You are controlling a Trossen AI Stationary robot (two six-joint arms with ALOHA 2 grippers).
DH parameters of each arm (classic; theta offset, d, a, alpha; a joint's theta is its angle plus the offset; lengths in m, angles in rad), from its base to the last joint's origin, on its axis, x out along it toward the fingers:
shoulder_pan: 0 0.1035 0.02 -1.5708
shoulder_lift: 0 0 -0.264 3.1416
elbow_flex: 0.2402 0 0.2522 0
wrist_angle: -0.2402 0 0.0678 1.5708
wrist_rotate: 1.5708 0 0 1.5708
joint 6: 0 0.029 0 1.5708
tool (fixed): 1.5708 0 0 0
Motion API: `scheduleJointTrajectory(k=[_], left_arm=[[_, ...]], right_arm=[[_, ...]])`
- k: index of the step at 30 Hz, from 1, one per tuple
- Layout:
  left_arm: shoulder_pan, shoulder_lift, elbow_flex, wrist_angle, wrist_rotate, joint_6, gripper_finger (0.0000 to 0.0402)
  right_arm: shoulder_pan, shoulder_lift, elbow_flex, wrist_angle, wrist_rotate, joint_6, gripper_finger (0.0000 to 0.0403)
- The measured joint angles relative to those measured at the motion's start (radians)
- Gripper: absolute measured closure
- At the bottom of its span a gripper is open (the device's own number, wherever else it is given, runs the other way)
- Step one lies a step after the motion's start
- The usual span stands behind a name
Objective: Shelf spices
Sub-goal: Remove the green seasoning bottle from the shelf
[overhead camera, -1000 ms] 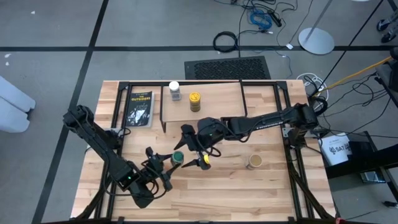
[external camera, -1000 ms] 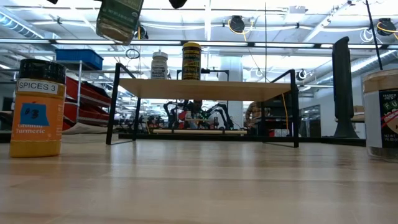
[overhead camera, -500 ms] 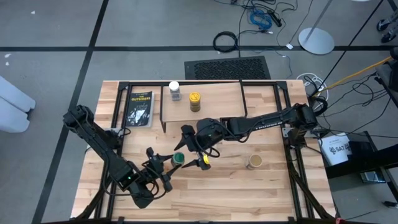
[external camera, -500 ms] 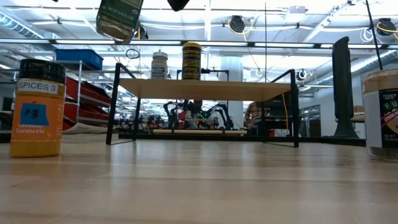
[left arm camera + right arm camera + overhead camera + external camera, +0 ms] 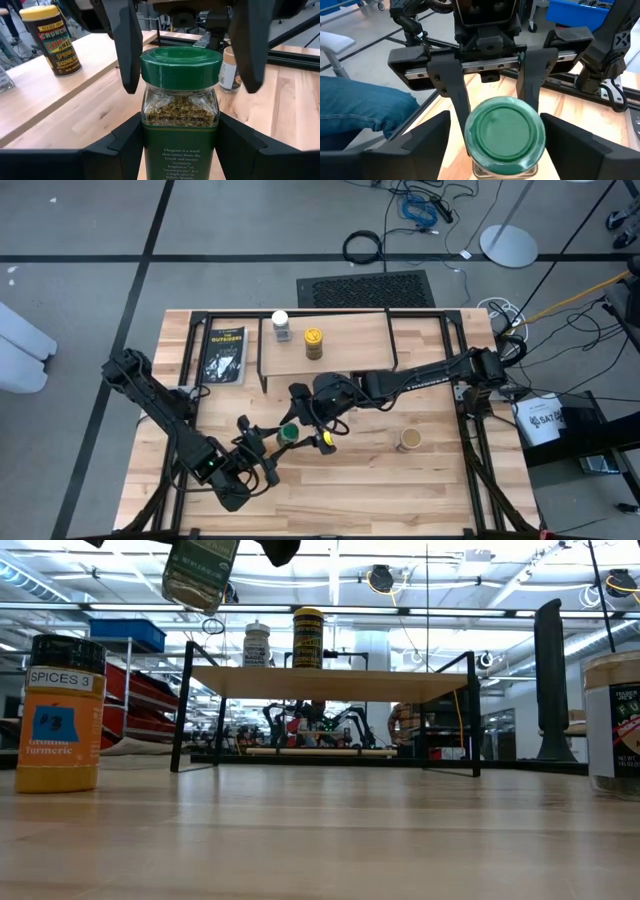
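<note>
The green-lidded jar (image 5: 288, 433) is in my left gripper (image 5: 280, 440), in the air over the table's middle; in the low view the green-lidded jar (image 5: 200, 572) hangs high and slightly tilted. My right gripper (image 5: 187, 50) is open, one finger on each side of the green lid (image 5: 505, 129) with gaps. The white-lidded jar (image 5: 281, 325) and the yellow-lidded jar (image 5: 314, 342) stand on the shelf (image 5: 350, 352). The orange jar with the dark lid (image 5: 60, 712) and the tan-lidded jar (image 5: 409, 440) stand on the table. My left gripper pinches the green-lidded jar's glass body (image 5: 150, 125) just below the lid, one finger (image 5: 120, 145) on each side. The fingers come roughly level from the table's near left. The jar is lifted clear of the table, lid up, slightly tilted.
A flat black book (image 5: 224, 352) lies at the table's far left, beside the shelf. The shelf's plank has free room to the right of the yellow-lidded jar. Black frame rails (image 5: 470, 430) run along the table's sides. A person's jeans-clad leg (image 5: 360, 110) shows beyond the table.
My right gripper has come lower and closer to the green-lidded jar, still open; its dark fingers now show more at the top of the low view. The jar has shifted slightly in my left gripper's hold.
</note>
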Motion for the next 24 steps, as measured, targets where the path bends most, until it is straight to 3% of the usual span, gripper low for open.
scheduleJointTrajectory(k=[14,24], left_arm=[[-0.001,0.0,0.0,0.006,0.001,0.003,0.0194],[-0.001,0.0,0.0,0.006,0.0,0.003,0.0189]], right_arm=[[0.0,0.0,0.0,-0.003,0.0,0.014,0.0208],[0.0,0.0,0.0,-0.003,0.0,0.018,0.0204]])
